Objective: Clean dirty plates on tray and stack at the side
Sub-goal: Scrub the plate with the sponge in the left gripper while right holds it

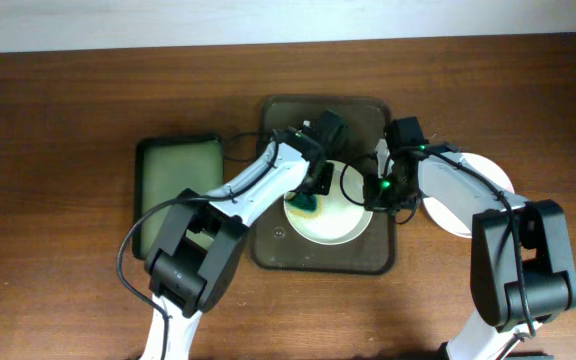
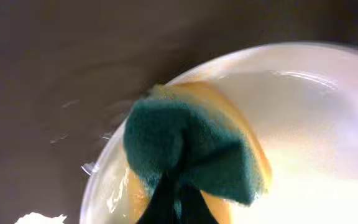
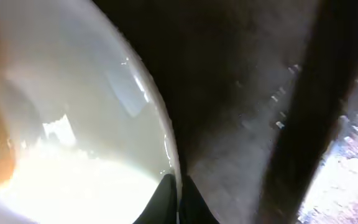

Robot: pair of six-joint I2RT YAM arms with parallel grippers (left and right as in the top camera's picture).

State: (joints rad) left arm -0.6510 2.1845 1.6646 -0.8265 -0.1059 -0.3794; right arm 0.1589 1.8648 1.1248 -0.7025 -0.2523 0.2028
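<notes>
White plate [image 1: 340,225] on the tray [image 1: 276,250], near the middle of the table [image 1: 58,150], is mid-wipe, with the left gripper [image 2: 169,194] pinching a sponge [image 2: 191,149] and the right gripper [image 3: 178,196] pinching its rim, while another plate [image 1: 493,172] sits beside the tray toward the right edge, seemingly done.

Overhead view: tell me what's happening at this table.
The left gripper holds a green-and-yellow sponge pressed against the left side of a white plate lying in the dark tray. The right gripper pinches that plate's right rim, seemingly steadying it. Right of the tray, a second plate rests on the table, partly hidden by the right arm. A smaller green tray sits to the left.
</notes>
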